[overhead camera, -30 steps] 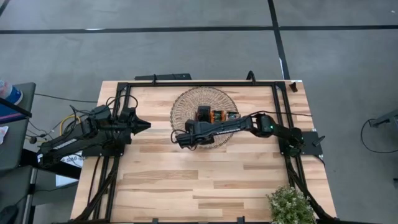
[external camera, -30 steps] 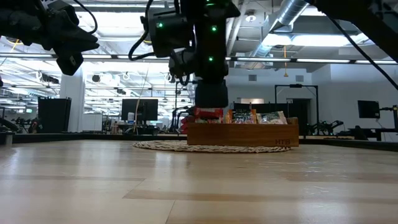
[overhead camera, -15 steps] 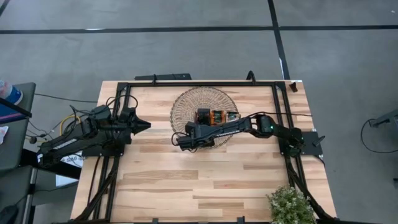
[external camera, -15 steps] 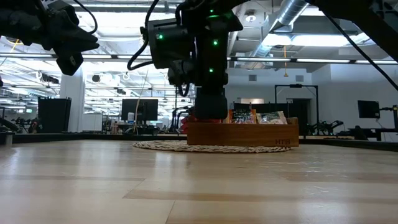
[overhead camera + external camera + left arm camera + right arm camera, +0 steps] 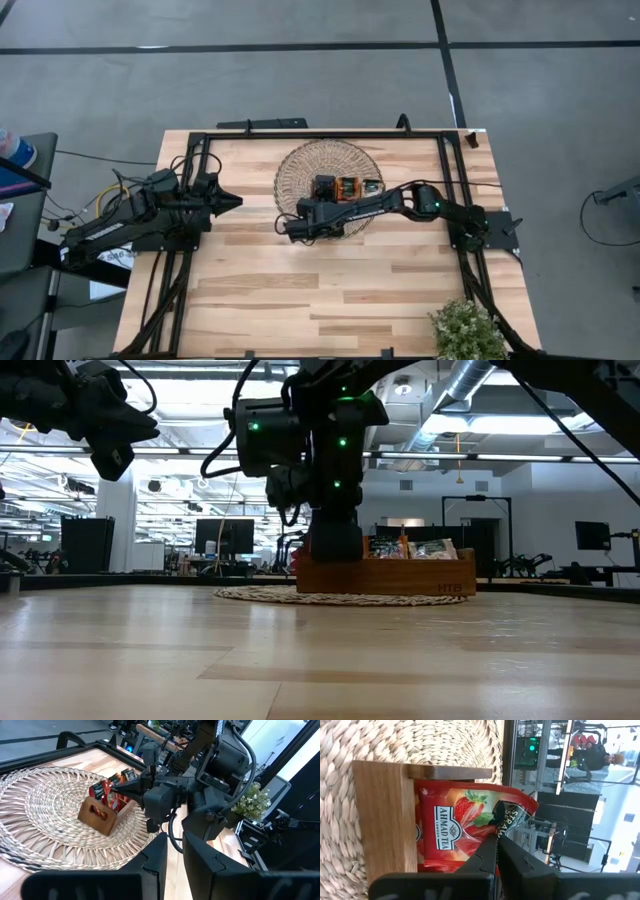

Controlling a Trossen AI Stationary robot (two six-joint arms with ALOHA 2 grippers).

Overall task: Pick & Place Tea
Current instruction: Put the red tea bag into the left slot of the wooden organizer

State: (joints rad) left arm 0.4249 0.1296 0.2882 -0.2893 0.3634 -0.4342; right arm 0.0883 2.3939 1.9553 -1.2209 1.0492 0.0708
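A brown wooden tray (image 5: pixel 347 187) stands on a round woven mat (image 5: pixel 290 170) at the table's far middle. Red-orange and pale tea sachets (image 5: pixel 111 790) stand upright in it. My right gripper (image 5: pixel 496 837) reaches over the tray's left end (image 5: pixel 335 550) and is shut, empty, in front of a red strawberry tea sachet (image 5: pixel 455 827) in the end compartment, behind the tray's wooden end wall (image 5: pixel 385 815). My left gripper (image 5: pixel 232 200) waits at the table's left, raised above the table, its fingers (image 5: pixel 197 857) a narrow gap apart, touching nothing. My right gripper has its two closed fingertips in front of the front red sachet, at the upper part beside the dark label band (image 5: pixel 495 817). The fingers slant down from the table's near side. The sachet stands in the tray's left compartment, its lower part behind the wooden wall.
More sachets fill the tray's other compartments (image 5: pixel 420 548). A black metal frame (image 5: pixel 320 134) runs along the table's far edge and both sides. A potted plant (image 5: pixel 465 330) sits at the near right corner. Bare wood (image 5: pixel 320 290) spreads across the near half.
My right gripper has come down in front of the tray's left end, from above the sachets to level with them. The left arm has kept still.
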